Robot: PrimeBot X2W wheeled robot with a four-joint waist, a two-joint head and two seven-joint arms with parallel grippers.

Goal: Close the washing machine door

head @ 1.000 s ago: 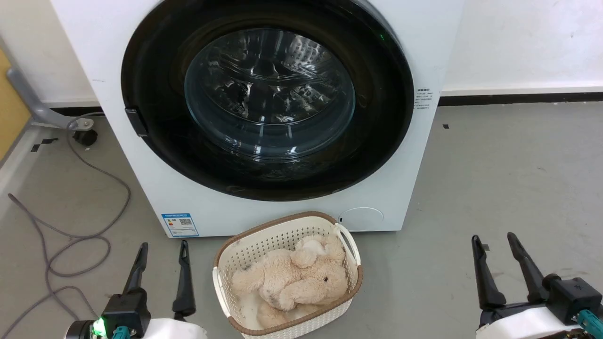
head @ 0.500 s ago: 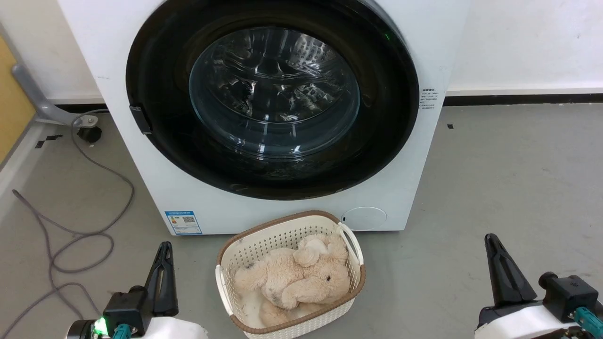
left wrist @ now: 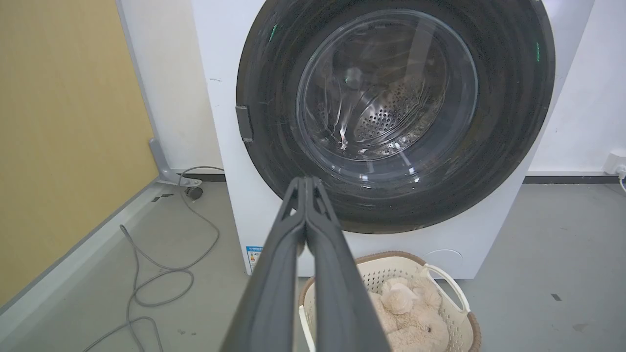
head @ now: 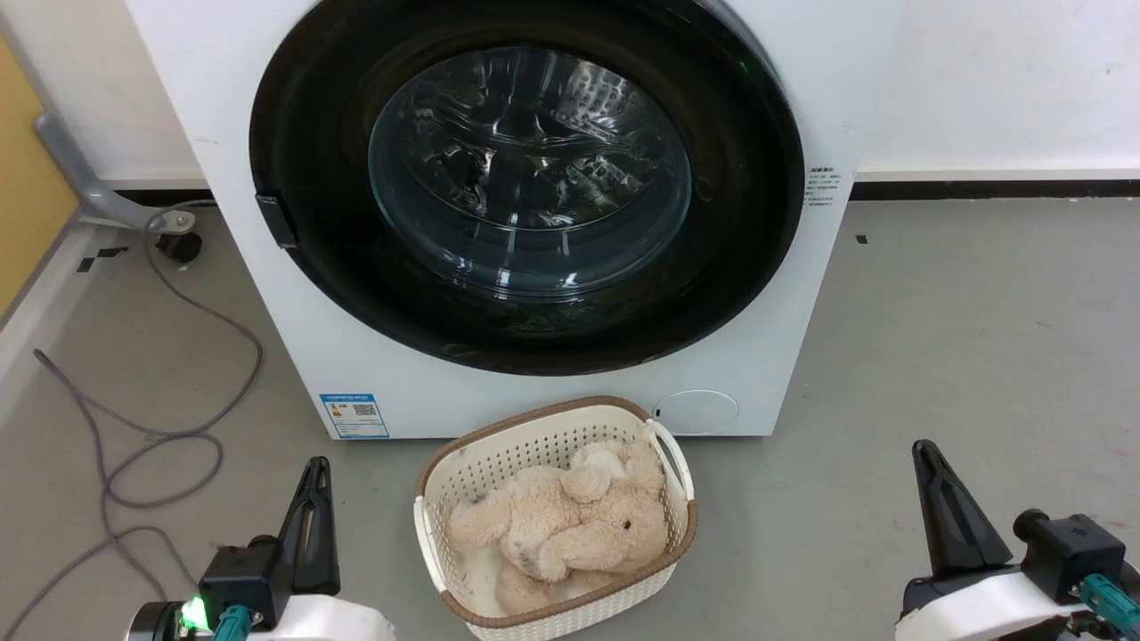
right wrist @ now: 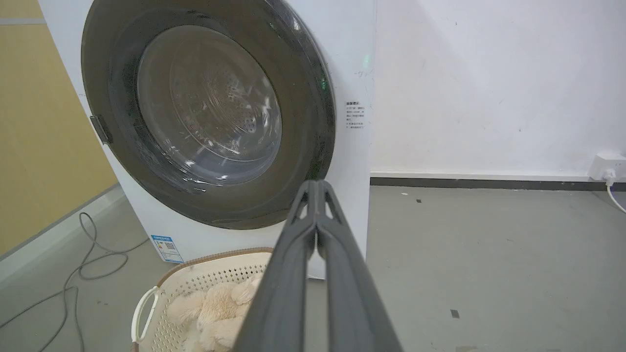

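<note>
1. One large round door (head: 530, 174), glossy black rim around a clear glass bowl, stands slightly ajar at the front of the big white washing machine (head: 534, 405). It faces the robot and, being round, has no long axis.
2. The left gripper (head: 317, 467) and the right gripper (head: 922, 451) each have fingers pressed together on nothing, and the door is well apart beyond their tips.
3. A cream perforated plastic basket (head: 552, 418) just before the machine holds a beige plush toy (head: 579, 530).

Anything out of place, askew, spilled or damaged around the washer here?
Only the washing machine door stands out. It looks slightly ajar, with no damage or spill. A grey cable lies looped on the floor beside it, and a basket holding a plush toy sits in front.
</note>
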